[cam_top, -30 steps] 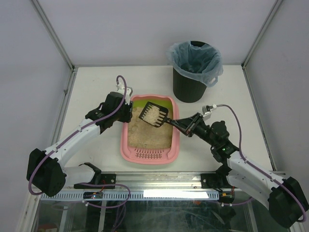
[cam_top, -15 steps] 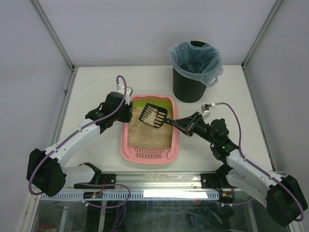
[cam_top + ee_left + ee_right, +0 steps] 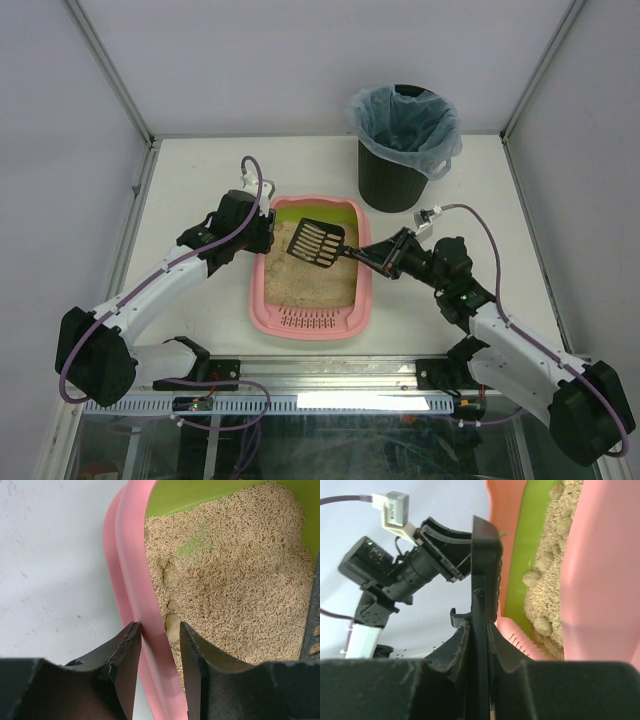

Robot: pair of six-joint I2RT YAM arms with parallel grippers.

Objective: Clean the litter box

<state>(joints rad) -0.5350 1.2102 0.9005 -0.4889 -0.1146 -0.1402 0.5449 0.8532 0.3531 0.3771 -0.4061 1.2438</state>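
Observation:
The pink litter box [image 3: 257,288] with its lime-green inner wall lies mid-table, its slotted grille toward me. Beige litter [image 3: 240,580] fills it, with several pale clumps [image 3: 171,575] near the left wall. My left gripper [image 3: 263,232] is at the box's far-left rim. In the left wrist view its fingers [image 3: 125,650] straddle the pink rim [image 3: 127,570], part open. My right gripper [image 3: 388,260] is shut on the handle of the black slotted scoop [image 3: 316,243]. The scoop hangs above the litter, edge-on in the right wrist view [image 3: 485,555], its slots showing almost bare.
A black round bin [image 3: 392,180] lined with a pale blue bag [image 3: 403,125] stands at the back right, just beyond the box's far-right corner. White walls and metal frame posts enclose the table on three sides.
The heap of litter that lay in the scoop has dropped out, leaving the slotted blade nearly bare. The right arm shifted slightly; the left arm stayed on the rim.

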